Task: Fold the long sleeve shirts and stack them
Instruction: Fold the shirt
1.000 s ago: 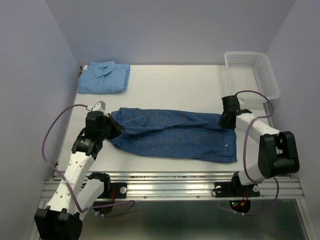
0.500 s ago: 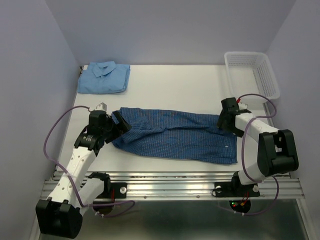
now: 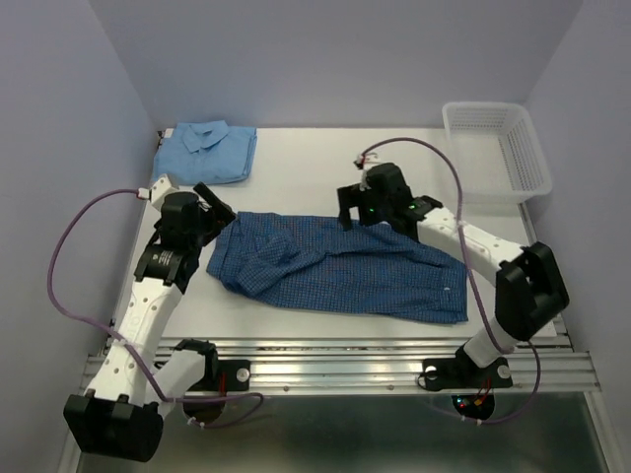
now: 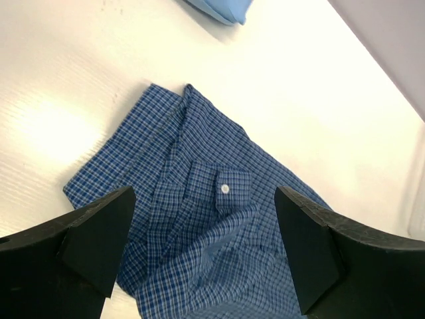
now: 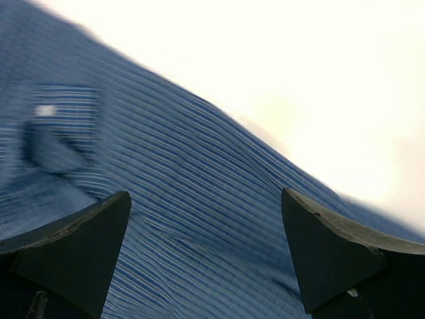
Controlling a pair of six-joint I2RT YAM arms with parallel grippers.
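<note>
- White table [image 3: 325,158] is being shared by a mesh basket [image 3: 483,105] at the far right corner and two shirts, both lying outside it.
- The dark blue checked shirt [image 3: 335,271] is lying lengthwise left to right across the near middle.
- The light blue shirt [image 3: 204,153] is lying folded far left, collar toward the wall.
- The left gripper [image 4: 202,199] and right gripper [image 5: 204,199] are being held spread above the dark cloth, grasping nothing.
</note>
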